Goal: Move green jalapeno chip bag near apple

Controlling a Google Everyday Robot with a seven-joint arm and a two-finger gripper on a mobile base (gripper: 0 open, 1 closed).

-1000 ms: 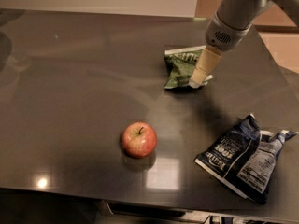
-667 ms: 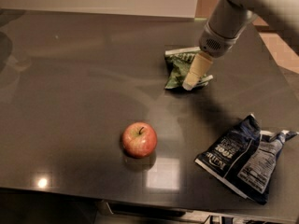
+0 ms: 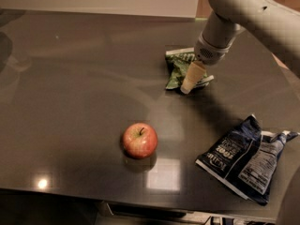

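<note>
A dark, glossy table [image 3: 70, 102] fills the view, its smooth top throwing back soft patches of light near the front edge. Left of centre and toward the front sits the apple [image 3: 139, 140], round and smooth-skinned, red with yellowish patches and a short dark stem, upright and mirrored faintly in the surface below it.

Further back and to the right lies the green jalapeno chip bag [image 3: 179, 70], a small crinkled foil packet with white sealed edges. It is flat on the table and well apart from the apple. Its white lettering is too small to read.

The gripper [image 3: 187, 84] comes down on the bag's right side, its cream, tapered tip touching the packet near the front edge. It is not grasping the bag; how far its jaws are open, and whether they are moving, cannot be told. Above it rises the arm [image 3: 248, 8], a smooth pale-grey shell entering from the upper right.

At the far right, near the front, lies a larger dark blue chip bag [image 3: 246, 161], wrinkled and tilted, with white print that cannot be made out.
</note>
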